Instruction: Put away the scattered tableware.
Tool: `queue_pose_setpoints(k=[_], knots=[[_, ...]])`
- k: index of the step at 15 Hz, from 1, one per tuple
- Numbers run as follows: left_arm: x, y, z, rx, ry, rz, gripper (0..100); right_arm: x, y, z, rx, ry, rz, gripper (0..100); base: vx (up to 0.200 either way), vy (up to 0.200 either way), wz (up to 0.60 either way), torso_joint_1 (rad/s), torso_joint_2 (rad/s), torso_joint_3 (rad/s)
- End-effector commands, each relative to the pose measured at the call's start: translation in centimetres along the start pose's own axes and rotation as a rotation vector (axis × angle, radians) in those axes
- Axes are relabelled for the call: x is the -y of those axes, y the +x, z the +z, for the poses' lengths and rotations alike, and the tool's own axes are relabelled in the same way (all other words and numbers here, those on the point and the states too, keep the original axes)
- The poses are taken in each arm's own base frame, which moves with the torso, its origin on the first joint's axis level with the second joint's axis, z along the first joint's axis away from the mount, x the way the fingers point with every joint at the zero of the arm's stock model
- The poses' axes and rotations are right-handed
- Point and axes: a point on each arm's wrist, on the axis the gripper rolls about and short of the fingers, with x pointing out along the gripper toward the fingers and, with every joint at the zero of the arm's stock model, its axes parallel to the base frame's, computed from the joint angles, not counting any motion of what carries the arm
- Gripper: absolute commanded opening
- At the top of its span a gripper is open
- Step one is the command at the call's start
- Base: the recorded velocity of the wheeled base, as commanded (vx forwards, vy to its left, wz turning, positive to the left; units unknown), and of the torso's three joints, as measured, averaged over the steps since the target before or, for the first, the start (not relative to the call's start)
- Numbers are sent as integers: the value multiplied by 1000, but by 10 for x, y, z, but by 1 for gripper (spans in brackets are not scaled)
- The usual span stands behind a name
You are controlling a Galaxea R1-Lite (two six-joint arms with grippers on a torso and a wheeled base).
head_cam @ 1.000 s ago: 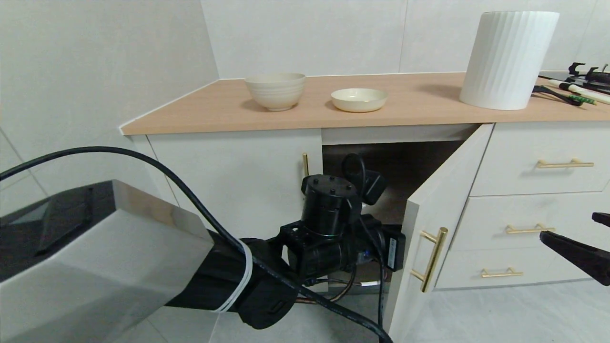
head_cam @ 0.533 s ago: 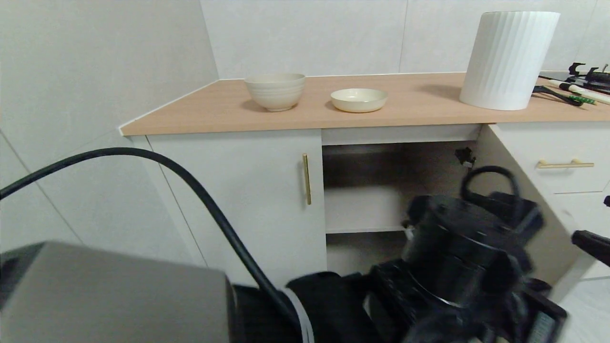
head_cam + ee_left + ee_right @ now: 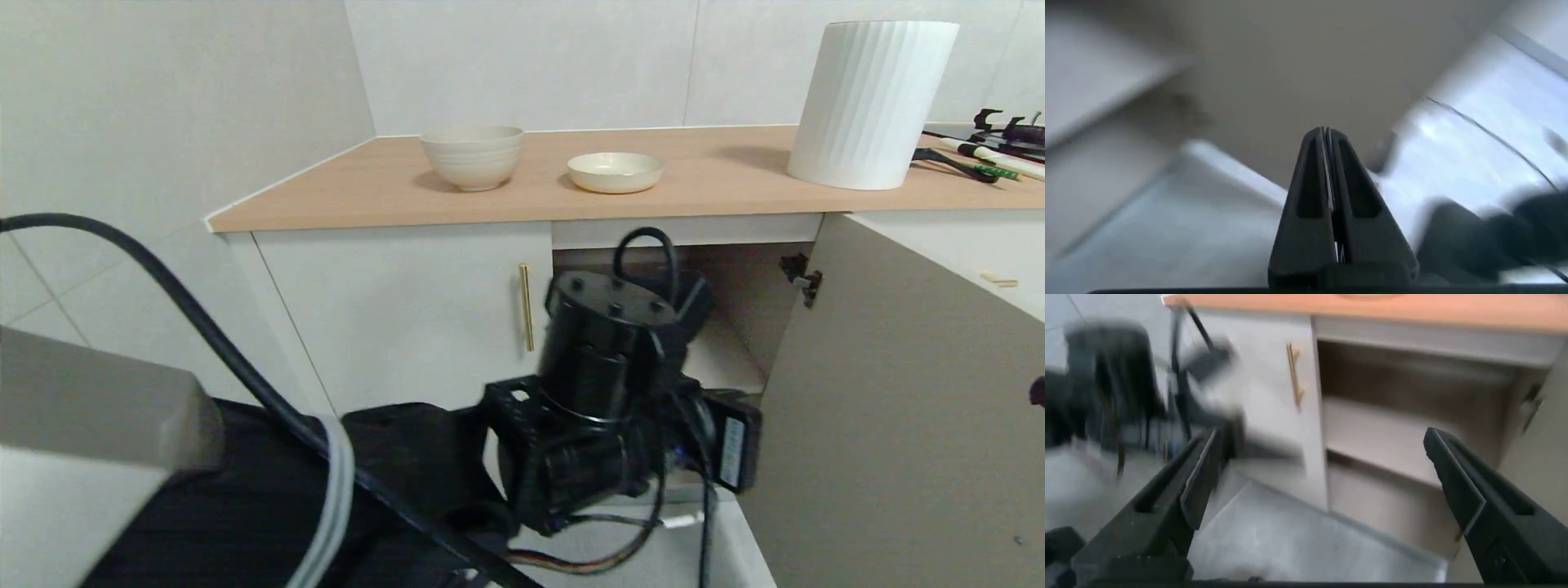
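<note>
Ribbed bowl (image 3: 472, 155) and shallow dish (image 3: 615, 171) sit side by side on the counter (image 3: 343, 196), above both grippers. Left gripper (image 3: 1327, 204): jaws pressed together, empty, below the counter at the open cabinet (image 3: 747, 269). Right gripper (image 3: 1320, 445): jaws wide, also below the counter. Left arm judged nearer.

Pale tiled walls (image 3: 522, 65) meet a wood-topped counter (image 3: 718, 181) — one cabinet door (image 3: 890, 408) stands wide open above grey floor (image 3: 1290, 531).
</note>
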Motion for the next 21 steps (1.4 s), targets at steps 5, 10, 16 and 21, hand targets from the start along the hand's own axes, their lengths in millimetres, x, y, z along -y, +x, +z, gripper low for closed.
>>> queue_pose_setpoints(k=[5, 10, 16, 21], knots=[[-109, -150, 34, 173, -28, 406, 0, 2, 114, 12, -197, 36, 68, 100, 0, 0, 0, 0, 0, 0], [-119, -222, 38, 270, 38, 575, 0, -2, 158, 6, -258, 40, 92, 100, 0, 0, 0, 0, 0, 0], [-123, -225, 39, 211, 14, 604, 100, -1, 155, 0, -275, 70, 38, 100, 0, 0, 0, 0, 0, 0], [-122, -226, 40, 219, 16, 603, 100, -1, 152, 0, -275, 71, 43, 100, 0, 0, 0, 0, 0, 0]])
